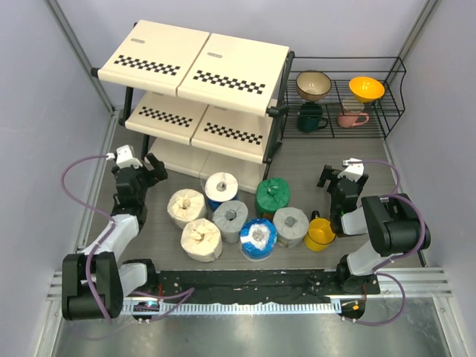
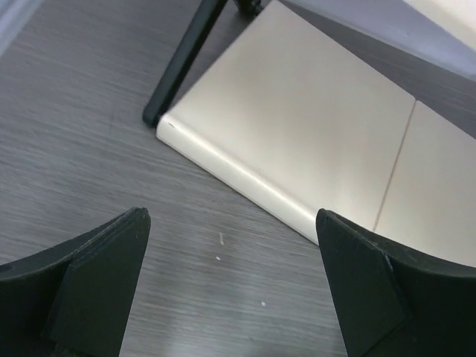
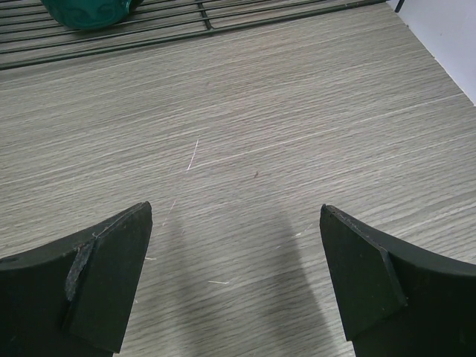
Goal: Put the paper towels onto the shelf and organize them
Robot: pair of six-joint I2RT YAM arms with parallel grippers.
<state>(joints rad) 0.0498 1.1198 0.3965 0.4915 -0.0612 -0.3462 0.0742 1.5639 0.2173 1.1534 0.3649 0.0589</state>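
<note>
Several wrapped paper towels stand bunched on the table in front of the shelf (image 1: 195,65): two cream rolls (image 1: 186,207), two grey rolls (image 1: 230,220), two blue-and-white rolls (image 1: 221,187) and one green roll (image 1: 273,197). My left gripper (image 1: 154,169) hovers open and empty left of the rolls, near the shelf's lowest tier. In the left wrist view that gripper (image 2: 232,245) spans bare table just short of the lowest cream panel (image 2: 297,141). My right gripper (image 1: 335,178) stands open and empty to the right of the rolls. The right wrist view shows only table between its fingers (image 3: 111,275).
A yellow mug (image 1: 320,233) stands beside the right grey roll. A black wire rack (image 1: 387,111) at the back right holds two bowls, a green cup (image 3: 89,11) and a pink cup. The shelf's black frame leg (image 2: 182,63) is close ahead of the left gripper. Walls close in both sides.
</note>
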